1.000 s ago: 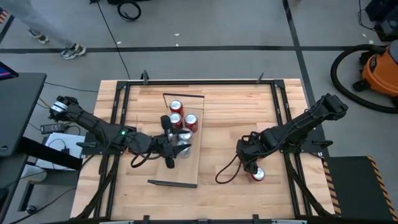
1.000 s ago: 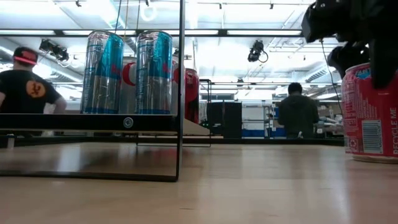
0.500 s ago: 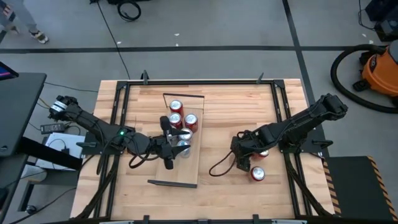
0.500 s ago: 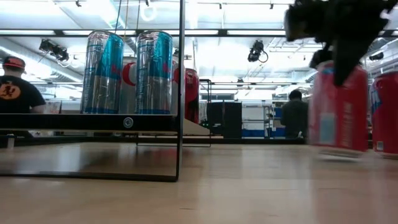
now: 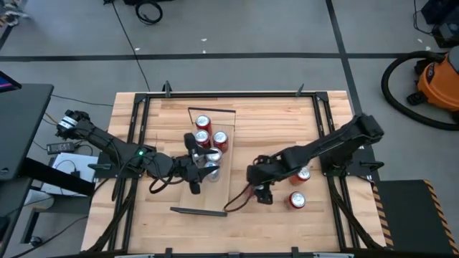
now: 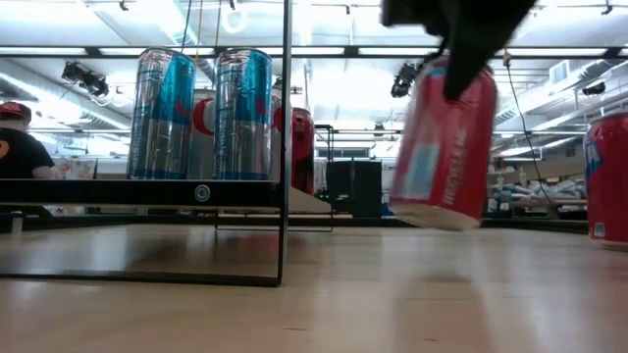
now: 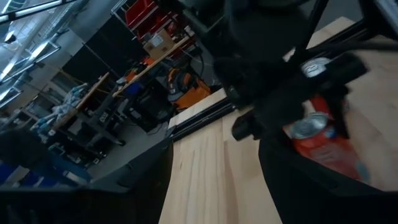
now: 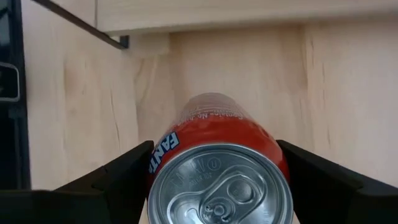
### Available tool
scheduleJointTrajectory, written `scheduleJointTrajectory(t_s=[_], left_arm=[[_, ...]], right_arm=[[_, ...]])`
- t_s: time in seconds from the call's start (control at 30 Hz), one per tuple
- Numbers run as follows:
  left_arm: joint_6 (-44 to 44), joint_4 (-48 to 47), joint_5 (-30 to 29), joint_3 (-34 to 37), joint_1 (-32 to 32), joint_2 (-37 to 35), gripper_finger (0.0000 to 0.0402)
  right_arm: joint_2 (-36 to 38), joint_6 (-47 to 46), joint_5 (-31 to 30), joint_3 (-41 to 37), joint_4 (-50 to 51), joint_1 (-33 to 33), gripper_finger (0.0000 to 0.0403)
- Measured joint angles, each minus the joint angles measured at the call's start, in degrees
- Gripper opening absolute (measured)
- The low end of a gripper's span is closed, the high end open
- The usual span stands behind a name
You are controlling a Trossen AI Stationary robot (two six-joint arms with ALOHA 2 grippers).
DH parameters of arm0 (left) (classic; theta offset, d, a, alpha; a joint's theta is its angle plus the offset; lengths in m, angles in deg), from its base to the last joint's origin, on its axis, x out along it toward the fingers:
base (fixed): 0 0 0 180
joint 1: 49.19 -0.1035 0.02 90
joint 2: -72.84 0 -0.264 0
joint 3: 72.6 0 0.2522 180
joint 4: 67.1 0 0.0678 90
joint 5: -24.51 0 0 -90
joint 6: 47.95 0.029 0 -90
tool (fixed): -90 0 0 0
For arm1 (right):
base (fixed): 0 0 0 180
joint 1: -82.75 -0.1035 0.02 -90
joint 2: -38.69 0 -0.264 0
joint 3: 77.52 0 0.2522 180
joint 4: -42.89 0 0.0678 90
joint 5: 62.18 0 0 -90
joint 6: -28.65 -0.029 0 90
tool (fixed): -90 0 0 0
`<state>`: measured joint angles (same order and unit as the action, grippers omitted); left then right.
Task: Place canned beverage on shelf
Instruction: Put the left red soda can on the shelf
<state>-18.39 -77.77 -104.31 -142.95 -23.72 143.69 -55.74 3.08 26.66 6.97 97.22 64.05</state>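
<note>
The shelf (image 5: 222, 192) is a long light-wood board with dark end rims, raised above the tabletop in the low view (image 6: 137, 192). On it stand three red cans (image 5: 203, 122) and two tall blue-and-silver cans (image 6: 201, 113). My right gripper (image 5: 262, 185) is shut on a red can (image 6: 442, 147), just right of the shelf's near half. My left gripper (image 5: 201, 168) is open by the tall cans at the shelf's left side, and I see it touch nothing. My right gripper pinches the red can's side wall near its top (image 8: 163, 149) between its two fingers (image 8: 118, 180), one on each side. The fingers come from above, pointing down. The can hangs tilted, its top up, lifted clear of the table.
Two more red cans stand on the tabletop at the right (image 5: 303, 173) (image 5: 297, 200). A dark cable (image 5: 237, 204) loops below my right arm. The shelf's near end rim (image 5: 199, 211) lies close by. A person (image 6: 18, 147) shows far behind the table.
My right gripper has lifted the red can off the tabletop and carried it toward the table's left edge, up to the shelf. The can now hangs tilted and clear of the table.
</note>
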Motion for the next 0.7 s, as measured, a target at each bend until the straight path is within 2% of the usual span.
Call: scheduleJointTrajectory(t_s=[0.3, 0.5, 0.7], left_arm=[[-2.96, -6.26, -0.64, 0.04, 1.70, -2.48, 0.0249], [-9.40, -15.61, -0.53, 0.04, 3.39, -6.73, 0.0249], [-13.13, -18.64, -0.27, 0.02, 3.39, -8.11, 0.0249]], right_arm=[[-10.97, 9.56, -0.73, 21.60, 12.64, 0.04, 0.0321], [-15.57, 13.46, -1.84, 29.62, 13.45, 0.07, 0.0321], [-20.25, 16.86, -1.90, 36.68, 13.59, 0.21, 0.0322]])
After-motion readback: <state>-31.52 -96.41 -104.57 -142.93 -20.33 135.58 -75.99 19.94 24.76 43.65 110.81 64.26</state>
